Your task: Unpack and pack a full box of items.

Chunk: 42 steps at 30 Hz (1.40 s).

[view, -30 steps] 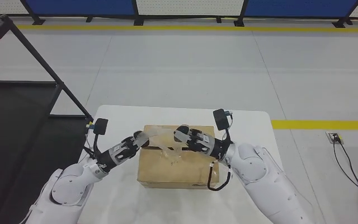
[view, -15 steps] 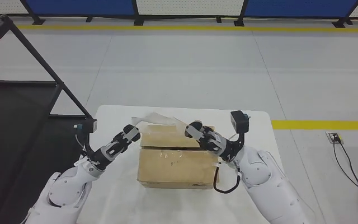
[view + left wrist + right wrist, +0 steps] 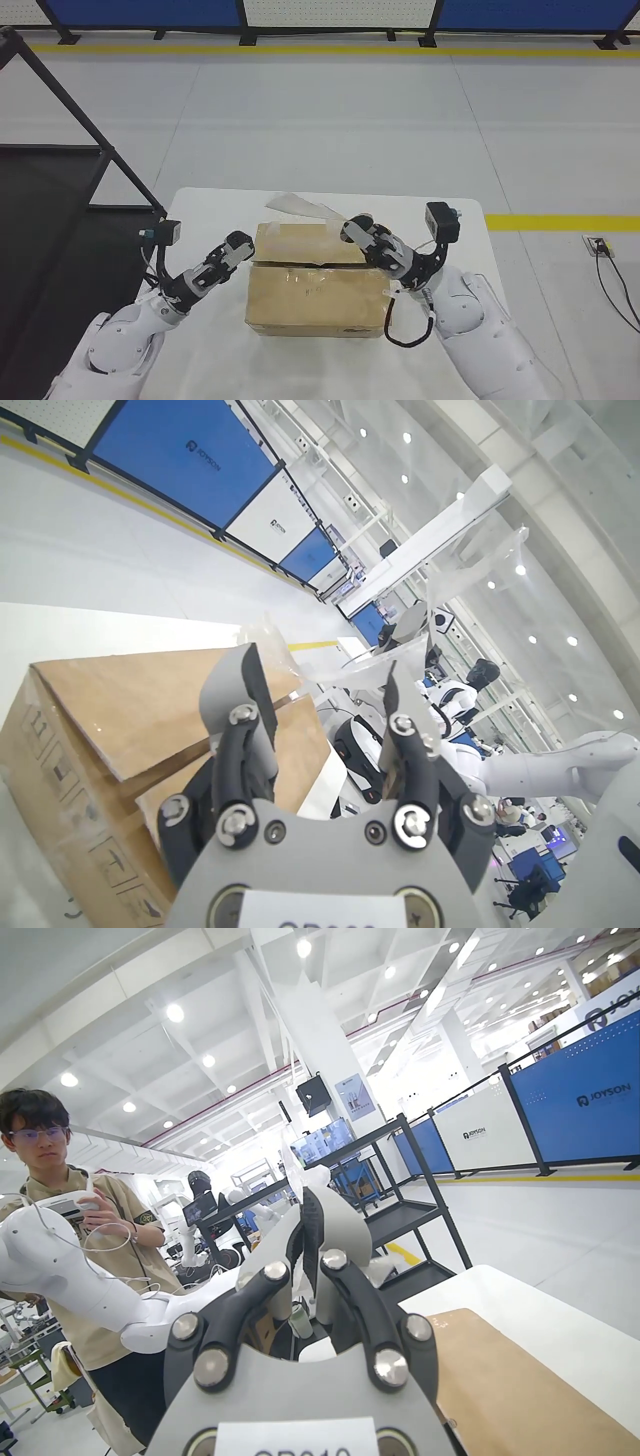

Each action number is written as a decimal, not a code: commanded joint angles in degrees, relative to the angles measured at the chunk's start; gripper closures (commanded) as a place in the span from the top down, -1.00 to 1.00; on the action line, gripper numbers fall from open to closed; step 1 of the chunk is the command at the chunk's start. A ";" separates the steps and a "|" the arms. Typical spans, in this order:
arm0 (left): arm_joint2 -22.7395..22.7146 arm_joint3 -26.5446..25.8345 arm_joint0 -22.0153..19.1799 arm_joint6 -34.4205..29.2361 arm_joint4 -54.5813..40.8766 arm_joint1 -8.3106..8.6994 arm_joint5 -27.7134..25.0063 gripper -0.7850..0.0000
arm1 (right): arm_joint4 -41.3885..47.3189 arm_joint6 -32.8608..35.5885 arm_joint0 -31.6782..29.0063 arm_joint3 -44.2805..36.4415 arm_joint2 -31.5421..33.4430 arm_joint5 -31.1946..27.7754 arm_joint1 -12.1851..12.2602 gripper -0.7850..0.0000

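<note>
One box [image 3: 315,295] — one clear strip [image 3: 300,206]

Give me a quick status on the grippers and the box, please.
Left gripper open beside the box. Right gripper shut on the clear tape strip, raised above the box. Flaps not yet lifted.

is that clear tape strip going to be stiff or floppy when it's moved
Probably floppy and very light: the tape strip curls and waves free beyond the right end effector. Likely sticky too, so it may cling to the box.
</note>
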 commanded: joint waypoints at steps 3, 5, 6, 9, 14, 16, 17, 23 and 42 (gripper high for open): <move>-1.35 1.12 0.52 0.16 -0.08 0.16 0.39 1.00 | -1.25 -1.27 -0.09 -0.09 0.78 -1.47 -0.09 -1.00; -2.14 2.21 0.58 -0.06 -0.27 0.27 0.88 1.00 | -2.78 -1.68 -0.10 -0.71 1.23 -1.47 -0.08 -1.00; -2.51 2.81 0.54 -0.41 -0.40 0.34 1.18 1.00 | -3.72 -1.95 -0.16 -1.23 1.43 -1.47 -0.05 -1.00; -3.53 4.59 0.10 -2.93 -2.47 0.59 2.16 1.00 | -6.39 -2.21 -0.26 -3.29 1.60 -1.47 0.18 -1.00; -5.52 7.12 -1.36 -14.89 -6.76 1.59 4.13 1.00 | -7.60 0.73 0.40 -4.75 1.12 -1.47 1.37 -1.00; -6.56 8.18 -1.84 -18.89 -7.49 2.02 5.04 1.00 | -6.99 0.59 0.43 -4.32 1.36 -1.47 1.51 -1.00; -6.56 8.18 -1.84 -18.89 -7.49 2.02 5.04 1.00 | -6.99 0.59 0.43 -4.32 1.36 -1.47 1.51 -1.00; -6.56 8.18 -1.84 -18.89 -7.49 2.02 5.04 1.00 | -6.99 0.59 0.43 -4.32 1.36 -1.47 1.51 -1.00; 1.91 9.19 -10.44 -35.93 -25.64 1.17 19.79 1.00 | -13.74 -3.53 4.07 -11.19 -5.19 -1.47 4.42 -1.00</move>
